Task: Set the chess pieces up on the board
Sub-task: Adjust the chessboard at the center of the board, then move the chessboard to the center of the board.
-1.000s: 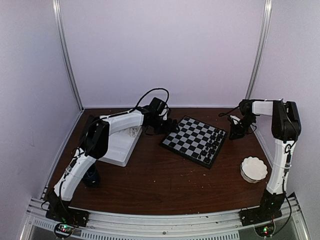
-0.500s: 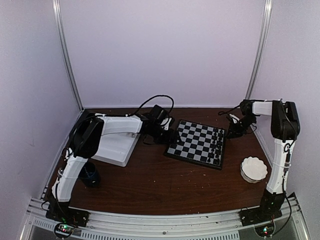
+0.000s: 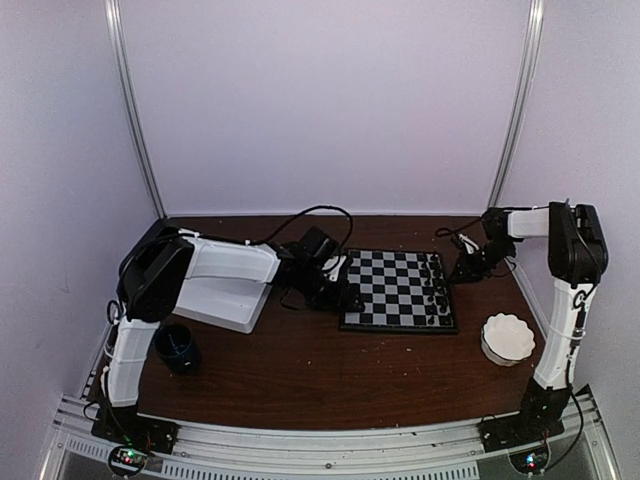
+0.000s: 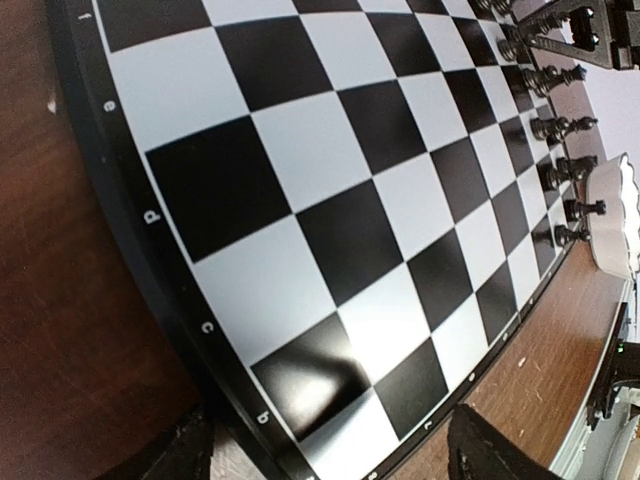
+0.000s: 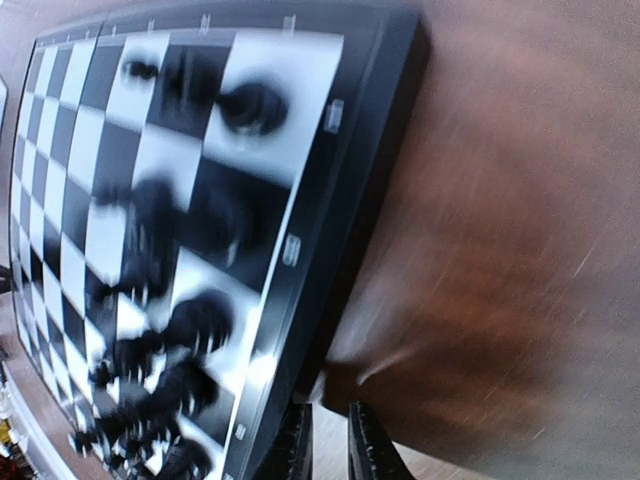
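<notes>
**Risks.** The left gripper (image 3: 346, 292) stands at the left side of the board (image 3: 398, 290) with its jaws spread wide. A corner of the board lies between its fingers (image 4: 500, 448). One finger looks to touch the rim, but contact cannot be confirmed. In my judgement, any shove from here would slide or turn the board and topple the black pieces (image 3: 433, 288) standing along its opposite edge.

The right gripper (image 5: 330, 445) has its jaws nearly pressed together, with nothing seen between them. It hangs just beside the board's far right corner, close to those pieces, and a careless sweep inward could knock them over. Its wrist view is blurred, so the clearance cannot be judged.

**Condition.** The board lies flat on the brown table (image 3: 300, 370), between the two grippers. It is glossy, checkered black and white, with a thin black rim bearing small letters. The black pieces stand upright in two files along its right edge. No white pieces stand on the board, so I estimate the setup is about half done. A white bowl (image 3: 508, 338) sits near the board's near right corner.
</notes>
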`<state>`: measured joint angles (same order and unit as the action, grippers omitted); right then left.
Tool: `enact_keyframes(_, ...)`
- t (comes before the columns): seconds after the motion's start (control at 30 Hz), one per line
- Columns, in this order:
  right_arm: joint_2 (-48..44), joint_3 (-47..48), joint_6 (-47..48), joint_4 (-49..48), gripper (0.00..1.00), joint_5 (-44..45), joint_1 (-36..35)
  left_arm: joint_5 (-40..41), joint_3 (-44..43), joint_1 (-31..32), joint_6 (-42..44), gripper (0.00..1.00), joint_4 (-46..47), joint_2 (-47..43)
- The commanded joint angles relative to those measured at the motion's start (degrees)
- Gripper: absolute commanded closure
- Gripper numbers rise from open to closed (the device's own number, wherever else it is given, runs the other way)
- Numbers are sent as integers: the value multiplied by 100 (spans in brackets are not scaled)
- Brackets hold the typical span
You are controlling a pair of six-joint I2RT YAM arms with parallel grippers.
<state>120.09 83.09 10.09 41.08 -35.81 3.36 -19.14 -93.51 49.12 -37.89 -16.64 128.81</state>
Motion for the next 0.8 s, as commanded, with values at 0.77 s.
enact_keyframes(0.77,-609,11,-263,687,57,-216,-169,657,52,-597,-714,41,257,-344)
